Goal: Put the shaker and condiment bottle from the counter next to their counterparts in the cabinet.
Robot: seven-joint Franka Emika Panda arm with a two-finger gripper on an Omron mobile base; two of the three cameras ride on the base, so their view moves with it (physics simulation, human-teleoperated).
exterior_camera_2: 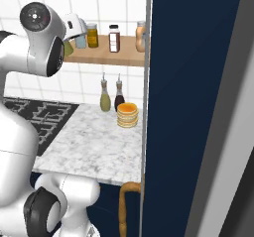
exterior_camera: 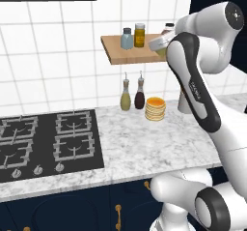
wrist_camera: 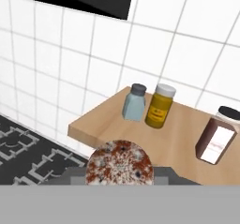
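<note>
1. The white arm rises from the base and bends high, its hand lifted to the front edge of the cabinet (exterior_camera: 126, 56), the open wooden shelf on the tiled wall; the gripper (wrist_camera: 120, 180) is closed around the shaker (wrist_camera: 120, 165), whose speckled round cap faces the hand camera just before the shelf edge.
2. On the counter (exterior_camera: 144, 148) below, a stack of pancakes (exterior_camera: 155, 108) sits near the wall; just behind it stand a yellow-green oil bottle (exterior_camera: 125, 95) and a dark bottle (exterior_camera: 140, 93), side by side.
3. On the shelf, a pale blue jar (wrist_camera: 134, 103) and a yellow jar (wrist_camera: 160, 106) stand upright, nearly touching; a brown jar with a white label (wrist_camera: 217, 135) stands apart to their right.
4. In the right base view, an orange-tan bottle (exterior_camera_2: 140, 35) stands at the shelf's right end, partly hidden.
</note>
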